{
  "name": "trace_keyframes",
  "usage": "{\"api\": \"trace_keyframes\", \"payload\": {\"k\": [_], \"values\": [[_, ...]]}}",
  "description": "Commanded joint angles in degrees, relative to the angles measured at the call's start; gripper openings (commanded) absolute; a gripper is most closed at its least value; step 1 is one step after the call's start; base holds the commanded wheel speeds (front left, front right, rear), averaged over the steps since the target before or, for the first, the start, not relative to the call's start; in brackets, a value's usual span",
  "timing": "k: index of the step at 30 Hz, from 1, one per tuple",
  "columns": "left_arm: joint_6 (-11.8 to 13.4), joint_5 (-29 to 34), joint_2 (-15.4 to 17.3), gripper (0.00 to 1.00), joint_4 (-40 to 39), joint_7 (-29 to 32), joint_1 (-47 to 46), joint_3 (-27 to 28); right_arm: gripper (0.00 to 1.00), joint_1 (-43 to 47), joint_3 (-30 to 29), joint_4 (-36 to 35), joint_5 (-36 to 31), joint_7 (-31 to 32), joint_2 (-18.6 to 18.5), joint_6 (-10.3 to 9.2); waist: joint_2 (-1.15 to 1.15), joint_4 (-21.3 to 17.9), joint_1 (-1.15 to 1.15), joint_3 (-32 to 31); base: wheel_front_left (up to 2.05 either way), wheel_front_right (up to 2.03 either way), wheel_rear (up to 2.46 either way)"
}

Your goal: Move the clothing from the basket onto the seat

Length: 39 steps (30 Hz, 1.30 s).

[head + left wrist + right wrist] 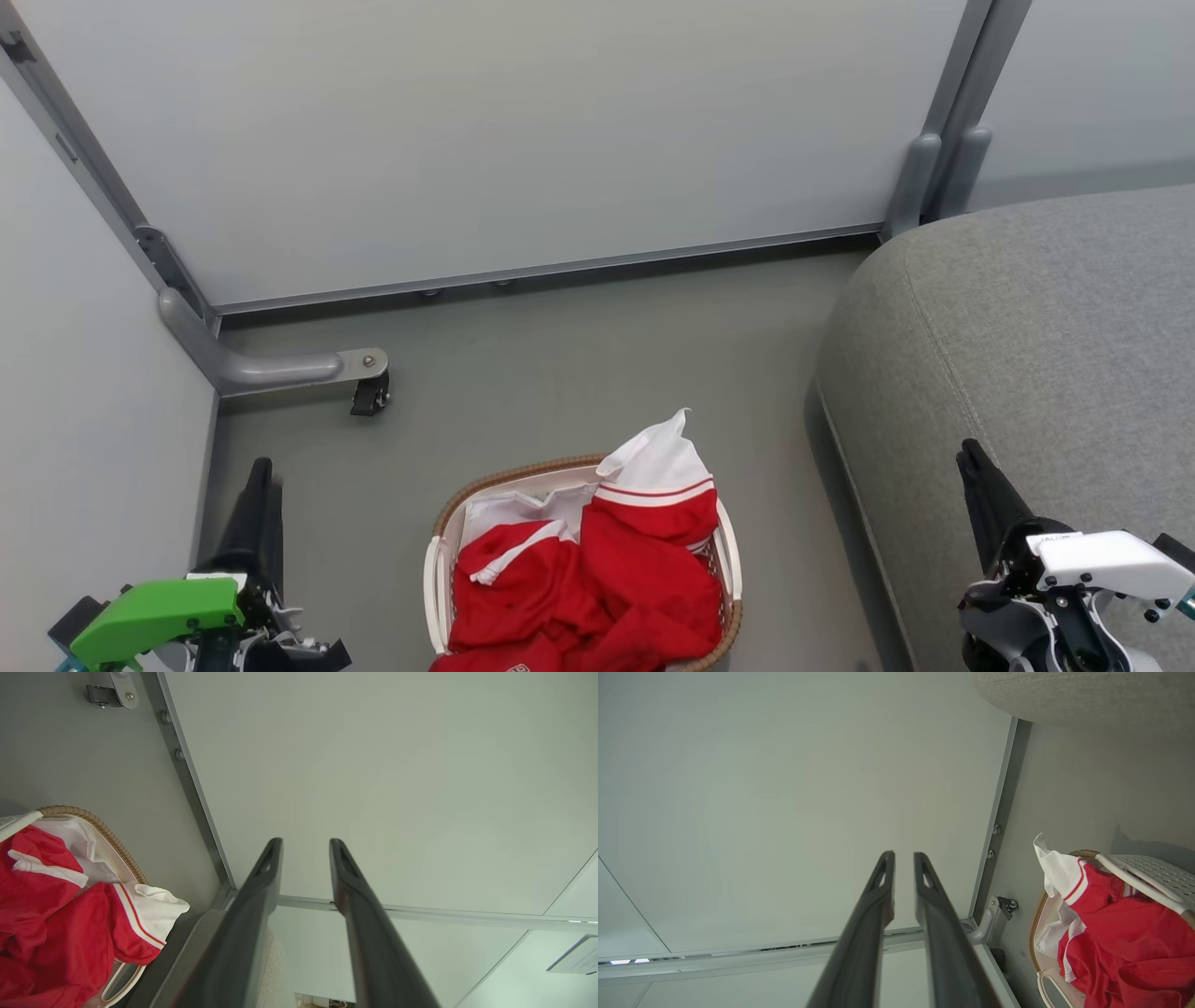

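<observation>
Head view, grey floor (579, 373), pale partition panels (485, 131), left hand (303, 847) parted, right hand (903, 858) narrowly parted, both empty

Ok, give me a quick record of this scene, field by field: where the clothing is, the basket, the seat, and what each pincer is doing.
clothing: red and white garments heaped in the basket, a white sleeve sticking up above the rim
basket: white perforated basket with a brown woven rim, on the grey floor
seat: grey upholstered cushion, right of the basket, no clothing on it
left pincer: fingers parted, holding nothing, left of the basket
right pincer: fingers with a narrow gap, holding nothing, over the seat
task progress: not yet begun
</observation>
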Motion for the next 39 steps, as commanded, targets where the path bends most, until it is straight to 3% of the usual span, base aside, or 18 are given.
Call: {"api": "trace_keyframes", "payload": {"k": [1,8,21,39], "values": [[0.0,0.4,0.2,1.00,-0.4,-0.6,-0.7,-0.1,1.00,-0.6,0.2,-0.9,-0.4,-0.4,-0.3,0.01,0.00,0.0,0.00,0.0,0.00,0.00,0.00],[0.0,6.0,1.0,1.00,0.7,-2.7,-1.2,-0.8,1.00,-1.0,2.0,-0.9,-4.2,-2.8,-1.7,0.01,0.00,0.0,0.00,0.1,0.00,0.00,0.00],[-0.1,24.6,0.9,1.00,0.5,-6.1,-0.9,-1.0,1.00,-2.0,3.7,-1.8,-20.7,-6.1,-2.4,0.02,0.00,0.2,0.00,0.3,0.00,0.00,0.00],[1.6,43.6,1.8,1.00,1.1,-9.9,-0.8,-3.8,1.00,-2.1,6.2,-2.4,-38.8,-10.0,-3.4,0.02,0.00,0.4,0.00,0.1,0.00,0.00,0.00]]}}
